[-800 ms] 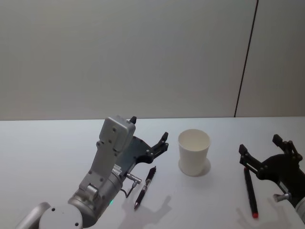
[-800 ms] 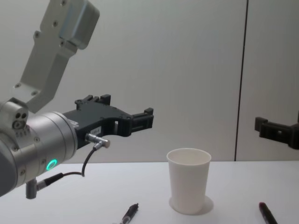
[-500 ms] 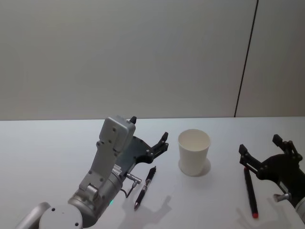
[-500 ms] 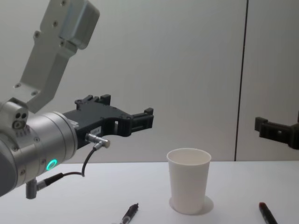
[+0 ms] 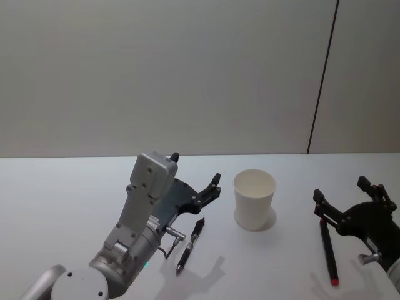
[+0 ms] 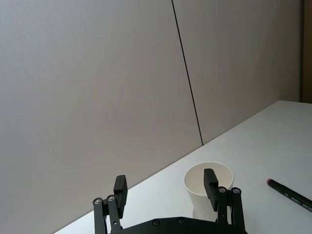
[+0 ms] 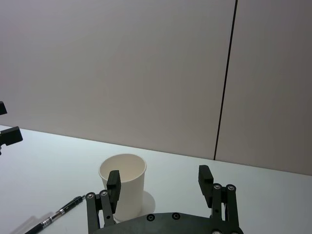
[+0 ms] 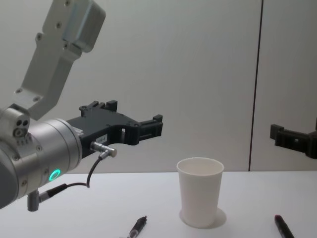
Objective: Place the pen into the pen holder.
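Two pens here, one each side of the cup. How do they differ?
The left pen, near the open left gripper, is black with pale bands; the right pen, near the open right gripper, is dark with a red near end. The left pen slants, far end toward the paper cup; the right pen points almost straight ahead. Both lie flat on the table, outside the cup.

A white table spreads across the foreground and meets a plain grey wall behind. A thin dark seam runs down the wall's right part to the table's far edge.
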